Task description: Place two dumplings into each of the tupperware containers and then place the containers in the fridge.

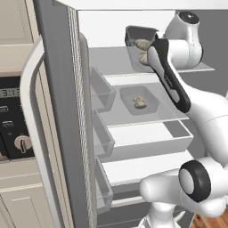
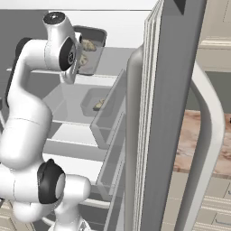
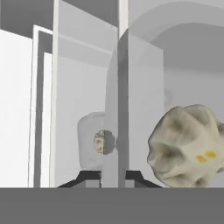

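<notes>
Open fridge, seen over the arm from both base cameras. The upper tupperware container is tilted steeply on the top shelf, its open side facing the room; two dumplings lie inside it, one above the other. The end effector is closed on this container's near wall — in the hand view the two dark fingertips pinch a thin grey, translucent panel that rises up the middle of the picture, with one large speckled dumpling just to the right of it.

The second tupperware container sits flat on the shelf below, well apart from the held one; a pale dumpling pile lies in its middle, the count not clear. In the right base view it appears behind the clear door bins.

The door stands swung wide, with the long curved handle toward the camera. Beside the fridge — an oven control panel with a round knob, and beige cabinets. A marbled worktop shows at the far right.
</notes>
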